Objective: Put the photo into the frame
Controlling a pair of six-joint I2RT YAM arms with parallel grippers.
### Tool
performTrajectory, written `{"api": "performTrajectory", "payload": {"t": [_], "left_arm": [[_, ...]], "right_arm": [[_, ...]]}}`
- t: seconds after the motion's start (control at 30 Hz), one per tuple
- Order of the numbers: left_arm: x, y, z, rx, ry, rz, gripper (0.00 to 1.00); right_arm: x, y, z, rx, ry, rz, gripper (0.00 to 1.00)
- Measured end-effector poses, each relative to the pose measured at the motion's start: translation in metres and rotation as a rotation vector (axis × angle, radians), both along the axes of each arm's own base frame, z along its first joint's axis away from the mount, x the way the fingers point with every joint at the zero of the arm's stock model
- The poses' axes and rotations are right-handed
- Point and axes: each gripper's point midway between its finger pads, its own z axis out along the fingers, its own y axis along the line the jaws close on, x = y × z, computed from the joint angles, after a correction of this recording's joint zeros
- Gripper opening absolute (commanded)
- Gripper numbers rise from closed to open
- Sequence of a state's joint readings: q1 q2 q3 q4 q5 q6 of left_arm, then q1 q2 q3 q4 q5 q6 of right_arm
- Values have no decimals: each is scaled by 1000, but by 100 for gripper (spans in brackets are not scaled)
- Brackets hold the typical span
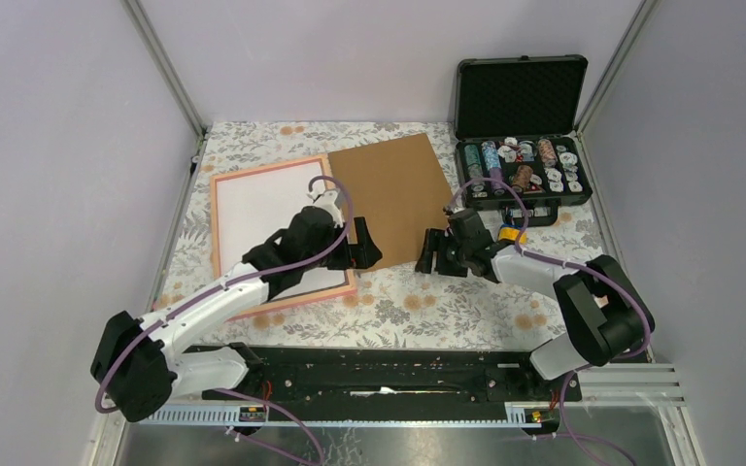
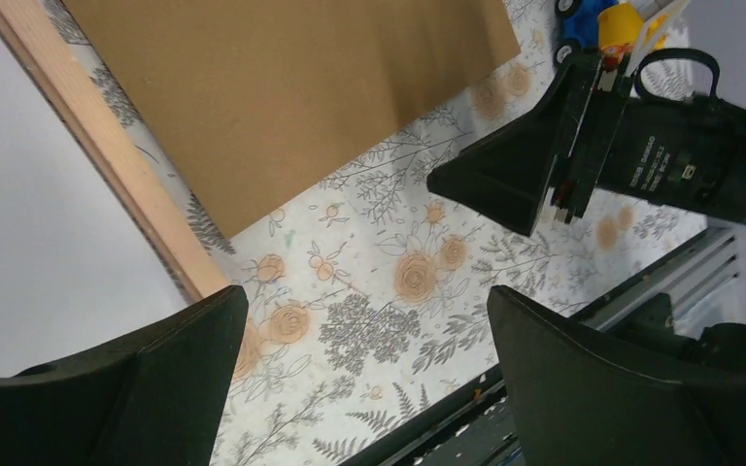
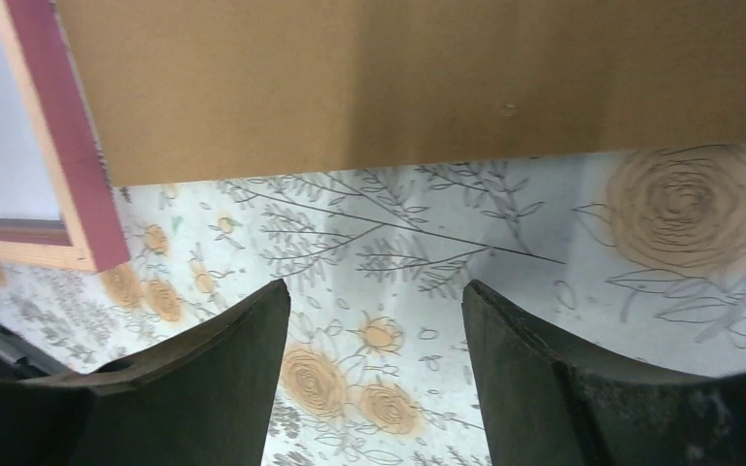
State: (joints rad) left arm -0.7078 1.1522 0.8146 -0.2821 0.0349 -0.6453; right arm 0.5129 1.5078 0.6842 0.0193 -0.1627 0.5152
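flowery tablecloth (image 1: 398, 306) holds one pink frame (image 1: 216, 233) on the left, one photo (image 1: 262, 209) lying white side up inside it, one brown board (image 1: 393, 189) just beside. two grippers: left gripper (image 2: 364, 311) and right gripper (image 3: 374, 301) both gape wide, holding nothing.

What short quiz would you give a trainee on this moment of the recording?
1. True or false: the right gripper is shut on the brown backing board.
2. In the top view, where does the backing board lie relative to the frame? A) to its right B) to its left C) inside it
3. What colour is the sheet that shows within the frame's border?
Key: 1 false, it is open and holds nothing. 2 A. 3 white.
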Motion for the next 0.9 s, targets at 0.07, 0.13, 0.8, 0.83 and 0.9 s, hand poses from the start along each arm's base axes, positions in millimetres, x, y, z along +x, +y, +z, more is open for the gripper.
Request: {"api": "performTrajectory", "payload": {"t": [0.07,0.13,0.8,0.83,0.9], "left_arm": [[-1,-4,-7,-40,17,15,99],[-2,-3,-11,-63,17,30,99],[-39,75,88,-213,-263,204,99],[-39,77,84,-197,-253,215,99],[-37,80,77,-162,-229,233,99]], "right_arm": [[-3,7,2,33,5,4,71],[-6,23,5,85,2,18,71],[-28,233,10,459,-32,184,69],[-33,236,10,458,-31,196,70],[-40,237,10,440,-28,218,72]]}}
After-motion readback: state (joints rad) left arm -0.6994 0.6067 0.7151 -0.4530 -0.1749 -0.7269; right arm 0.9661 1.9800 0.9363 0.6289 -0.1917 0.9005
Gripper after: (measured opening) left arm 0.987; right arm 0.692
